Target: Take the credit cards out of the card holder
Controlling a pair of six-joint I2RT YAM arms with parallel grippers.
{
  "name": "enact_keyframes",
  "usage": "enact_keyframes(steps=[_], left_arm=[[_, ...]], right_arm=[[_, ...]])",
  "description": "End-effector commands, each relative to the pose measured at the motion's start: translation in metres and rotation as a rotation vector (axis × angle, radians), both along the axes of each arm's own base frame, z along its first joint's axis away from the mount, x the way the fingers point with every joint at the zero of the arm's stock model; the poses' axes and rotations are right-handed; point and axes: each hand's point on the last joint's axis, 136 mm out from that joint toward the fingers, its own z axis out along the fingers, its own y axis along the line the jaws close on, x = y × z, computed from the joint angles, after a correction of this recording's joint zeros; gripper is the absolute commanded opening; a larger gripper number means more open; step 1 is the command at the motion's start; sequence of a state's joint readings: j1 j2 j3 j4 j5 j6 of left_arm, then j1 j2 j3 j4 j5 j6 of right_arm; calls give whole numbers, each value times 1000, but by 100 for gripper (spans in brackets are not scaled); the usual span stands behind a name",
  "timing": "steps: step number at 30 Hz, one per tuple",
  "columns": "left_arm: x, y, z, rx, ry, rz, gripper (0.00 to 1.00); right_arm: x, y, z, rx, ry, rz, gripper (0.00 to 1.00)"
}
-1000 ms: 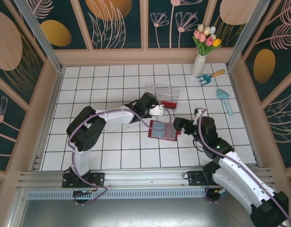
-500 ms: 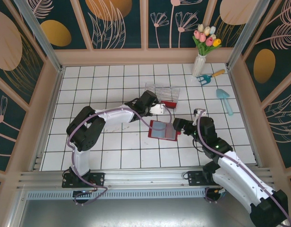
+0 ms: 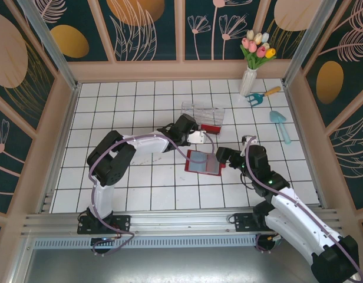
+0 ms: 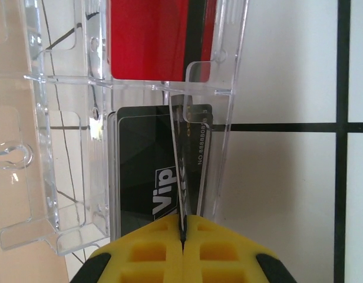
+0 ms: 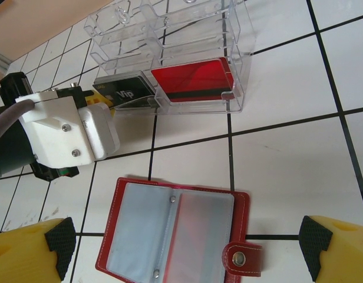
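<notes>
Clear plastic box (image 3: 202, 114) as the landmark: hard, glossy and transparent, split by thin walls into rectangular compartments, set on white square tiles (image 3: 140, 177) with dark grout lines. In the box end nearest the arms, two flat cards side by side. On the right, a smooth red card (image 5: 193, 79) with a dark stripe; on the left, a black card (image 5: 124, 88) printed "Vip" in white.

On the near side of the box and a little apart from it, the card holder (image 5: 147, 231). Spread open and flat on the tiles, rectangular with rounded corners. Red leather-like border with pale stitching, cloudy grey-blue plastic sleeves inside, small metal studs along the centre fold. A short red tab (image 5: 245, 258) with a round snap juts from its right edge. Cannot tell whether the sleeves hold any cards.

Left gripper (image 4: 182, 231) at the near-left corner of the box. Yellow waffle-ribbed pads pressed together, pinching a thin dark card (image 4: 181, 200) held edge-on, which reaches into the compartment with the black card.

Right gripper (image 5: 187, 239) on the near side of the box, above the card holder. Spread wide and gripping nothing, with blocky yellow fingers (image 5: 28, 247), black at the tips, standing well apart on either side of the holder.
</notes>
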State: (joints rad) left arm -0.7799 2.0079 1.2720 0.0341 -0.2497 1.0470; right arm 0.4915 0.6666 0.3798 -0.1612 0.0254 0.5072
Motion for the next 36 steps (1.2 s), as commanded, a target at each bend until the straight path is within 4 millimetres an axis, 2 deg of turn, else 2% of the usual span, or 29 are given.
enact_keyframes(steps=[1,6,10,14,18,21,24,26,27,30,36], left_arm=[[8,2,-3,-7,-3,3,0],[9,3,-6,-5,-2,8,0],[10,2,2,-31,2,26,0],[8,0,32,-106,-2,53,0],[-6,3,58,-172,-2,69,0],[-20,8,71,-207,-14,75,0],[-29,15,78,-230,-15,96,0],[-35,17,77,-233,-5,105,0],[-38,18,88,-259,-12,103,0],[-47,20,94,-281,-8,100,0],[-56,22,102,-312,-15,89,0]], right_arm=[[1,0,-1,17,1,-8,99],[2,-1,-1,16,2,-10,99],[2,-1,-2,14,3,-10,99],[4,-1,0,16,-1,-15,99],[15,-4,10,16,-12,-46,96],[36,-9,17,17,-1,-104,85],[65,-16,17,27,22,-154,71],[87,-19,17,25,33,-184,60],[101,-21,17,25,38,-201,54],[136,-15,15,8,67,-191,42],[185,-10,8,-55,104,-213,43]])
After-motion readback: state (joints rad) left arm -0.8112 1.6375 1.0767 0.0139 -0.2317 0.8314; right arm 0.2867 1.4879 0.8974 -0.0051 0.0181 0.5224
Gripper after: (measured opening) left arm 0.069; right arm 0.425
